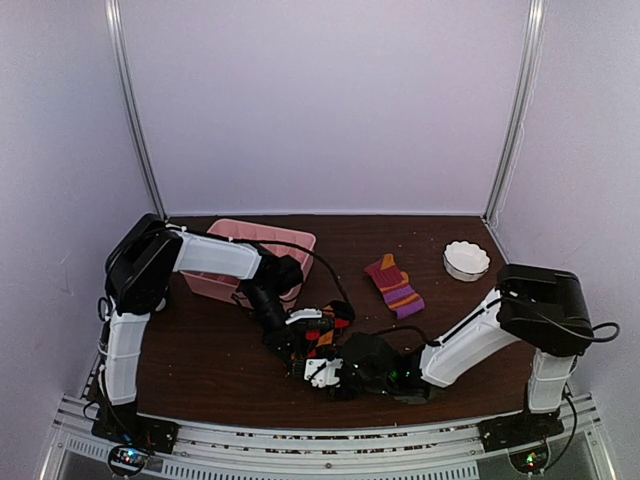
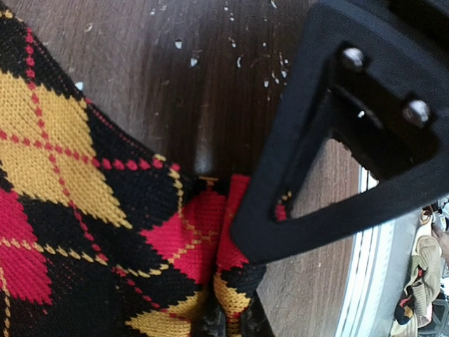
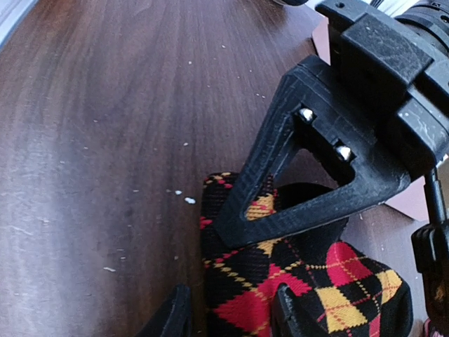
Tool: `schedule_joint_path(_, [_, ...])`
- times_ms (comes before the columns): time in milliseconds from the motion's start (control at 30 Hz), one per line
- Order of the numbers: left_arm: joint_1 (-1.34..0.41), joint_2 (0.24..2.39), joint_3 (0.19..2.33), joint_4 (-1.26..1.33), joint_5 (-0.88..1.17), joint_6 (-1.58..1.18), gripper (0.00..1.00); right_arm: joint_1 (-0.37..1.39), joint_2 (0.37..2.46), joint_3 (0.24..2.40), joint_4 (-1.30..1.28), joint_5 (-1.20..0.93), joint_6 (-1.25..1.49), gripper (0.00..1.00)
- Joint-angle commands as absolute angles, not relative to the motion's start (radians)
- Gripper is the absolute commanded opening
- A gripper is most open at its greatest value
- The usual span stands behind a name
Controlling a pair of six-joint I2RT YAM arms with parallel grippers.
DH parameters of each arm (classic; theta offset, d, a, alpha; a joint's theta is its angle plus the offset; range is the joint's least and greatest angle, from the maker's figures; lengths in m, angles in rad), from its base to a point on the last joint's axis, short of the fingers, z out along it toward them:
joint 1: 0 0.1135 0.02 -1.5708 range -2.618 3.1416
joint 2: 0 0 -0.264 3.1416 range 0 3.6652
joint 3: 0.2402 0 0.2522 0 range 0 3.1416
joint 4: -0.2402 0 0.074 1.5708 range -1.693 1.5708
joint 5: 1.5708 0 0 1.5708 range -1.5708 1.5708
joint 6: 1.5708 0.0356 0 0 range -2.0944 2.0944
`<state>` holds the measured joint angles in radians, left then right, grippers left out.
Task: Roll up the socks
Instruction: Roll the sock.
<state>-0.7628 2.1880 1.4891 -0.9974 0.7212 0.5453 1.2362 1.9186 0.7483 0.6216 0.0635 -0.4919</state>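
walls (image 1: 330,100): pale lilac | table (image 1: 210,350): dark wood, white-flecked | light: even

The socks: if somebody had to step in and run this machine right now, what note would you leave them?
Left gripper: shut on the argyle sock, near the front middle of the table.
Right gripper: fingers on either side of that sock's edge; I cannot tell whether it grips.
Striped sock: lying flat, untouched, further back and to the right.
Done: nothing looks rolled yet.
Left: roll the argyle sock, then the striped sock.
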Motion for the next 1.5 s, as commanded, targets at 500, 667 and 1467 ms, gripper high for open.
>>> schedule_joint_path(500, [-0.741,2.039,1.403,-0.941,0.660,0.652,0.98,1.143,1.996,0.815,0.378,-0.129,-0.370,0.08])
schedule_joint_path(667, [-0.739,1.898,1.321,-0.869,0.619,0.668,0.98,1.079,1.994,0.836,0.303,-0.288,-0.262,0.00])
schedule_joint_path(1467, [-0.686,1.418,0.963,-0.520,0.358,0.699,0.67,0.978,2.106,1.006,0.009,-0.705,0.202,0.00])
